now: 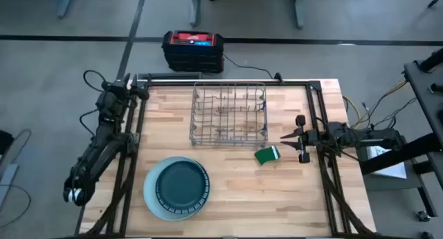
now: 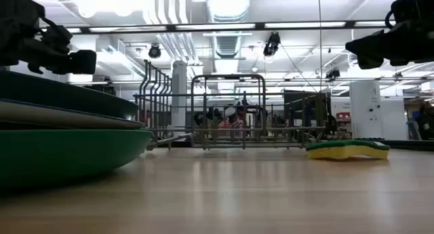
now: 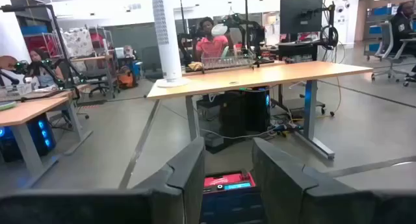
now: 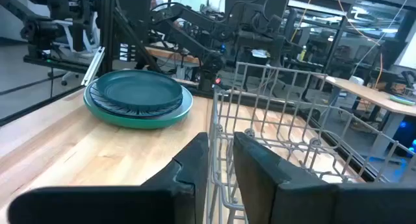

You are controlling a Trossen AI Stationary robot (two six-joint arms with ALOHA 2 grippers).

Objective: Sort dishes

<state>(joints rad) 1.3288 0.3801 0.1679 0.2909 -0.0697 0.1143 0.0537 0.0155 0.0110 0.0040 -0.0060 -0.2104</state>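
A light wooden table (image 1: 228, 190) is seen from above. A stack of round plates (image 1: 176, 188), dark teal on top of a pale blue-white one, sits near the table's front left. In the right wrist view a bright green plate (image 4: 146, 118) shows under the teal one. An empty grey wire dish rack (image 1: 229, 115) stands at the table's centre back. A small green, white-edged sponge (image 1: 267, 155) lies just in front of the rack's right corner. The right gripper (image 1: 291, 139) hovers beside the sponge, fingers (image 4: 195, 160) slightly parted, holding nothing. The left gripper (image 3: 227, 169) rests folded at the table's left edge, fingers narrowly apart and empty.
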